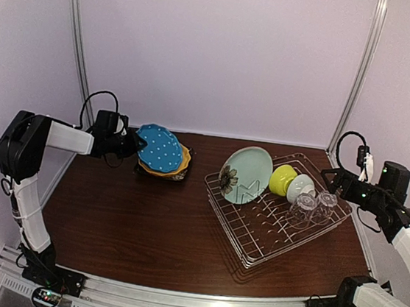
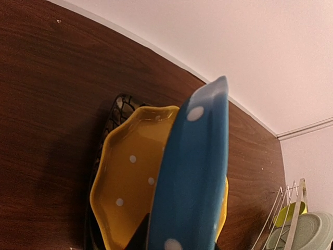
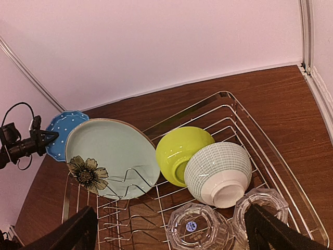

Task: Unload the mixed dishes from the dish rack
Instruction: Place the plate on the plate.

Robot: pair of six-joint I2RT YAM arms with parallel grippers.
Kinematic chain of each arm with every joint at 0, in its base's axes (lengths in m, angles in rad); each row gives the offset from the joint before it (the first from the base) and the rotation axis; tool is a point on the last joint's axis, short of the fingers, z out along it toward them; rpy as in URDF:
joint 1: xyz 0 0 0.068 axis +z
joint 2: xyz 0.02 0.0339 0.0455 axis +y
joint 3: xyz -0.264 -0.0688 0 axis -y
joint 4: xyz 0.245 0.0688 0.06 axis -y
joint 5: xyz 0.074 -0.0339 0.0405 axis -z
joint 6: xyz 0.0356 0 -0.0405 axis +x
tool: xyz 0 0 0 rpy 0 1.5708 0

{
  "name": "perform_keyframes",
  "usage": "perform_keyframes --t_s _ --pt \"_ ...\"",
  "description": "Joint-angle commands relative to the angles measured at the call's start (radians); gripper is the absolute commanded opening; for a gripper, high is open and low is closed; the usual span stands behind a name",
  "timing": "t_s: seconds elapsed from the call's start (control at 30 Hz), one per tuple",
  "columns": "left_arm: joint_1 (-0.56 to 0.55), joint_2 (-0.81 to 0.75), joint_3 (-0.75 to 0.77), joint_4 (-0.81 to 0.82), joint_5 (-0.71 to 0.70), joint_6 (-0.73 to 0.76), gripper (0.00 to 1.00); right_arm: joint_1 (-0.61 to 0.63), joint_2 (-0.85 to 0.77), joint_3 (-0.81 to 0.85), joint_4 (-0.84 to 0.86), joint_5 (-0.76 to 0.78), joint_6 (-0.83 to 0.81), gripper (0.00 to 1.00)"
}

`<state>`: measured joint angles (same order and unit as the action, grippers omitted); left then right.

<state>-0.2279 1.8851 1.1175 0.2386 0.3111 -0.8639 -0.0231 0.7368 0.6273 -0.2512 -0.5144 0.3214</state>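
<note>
My left gripper (image 1: 136, 144) is shut on the rim of the blue dotted plate (image 1: 159, 148) (image 2: 192, 172) and holds it tilted over the orange dotted plate (image 2: 130, 177). That one lies on a black plate (image 2: 117, 112) at the back left of the table. The dish rack (image 1: 252, 255) holds a pale teal plate with a flower (image 3: 114, 156), a yellow-green bowl (image 3: 182, 151), a white bowl (image 3: 221, 169) and two clear glasses (image 3: 197, 229) (image 3: 260, 208). My right gripper (image 3: 174, 234) hovers open above the rack's right end, over the glasses, with nothing between its fingers.
The rack sits at an angle on the right half of the brown table (image 1: 130, 226). The white back wall (image 1: 224, 52) and its metal corner posts (image 1: 77, 42) stand close behind the plates. The rack's upright prongs (image 3: 119, 213) stand bare in front of the teal plate.
</note>
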Motion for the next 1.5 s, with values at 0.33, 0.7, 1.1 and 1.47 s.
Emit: perform_keyframes --t_s 0.33,0.7,1.1,1.47 --pt "0.011 -0.006 0.047 0.094 -0.009 -0.001 0.27 -0.002 -0.003 0.012 -0.005 0.019 0.010 1.00" --pt "0.012 -0.017 0.072 0.001 -0.059 0.038 0.48 -0.001 -0.003 0.015 -0.002 0.016 0.014 1.00" --pt "0.012 -0.028 0.082 -0.065 -0.110 0.084 0.55 -0.001 -0.010 0.006 -0.003 0.017 0.012 1.00" --pt "0.010 -0.021 0.099 -0.122 -0.166 0.121 0.61 -0.002 -0.014 0.003 -0.004 0.019 0.013 1.00"
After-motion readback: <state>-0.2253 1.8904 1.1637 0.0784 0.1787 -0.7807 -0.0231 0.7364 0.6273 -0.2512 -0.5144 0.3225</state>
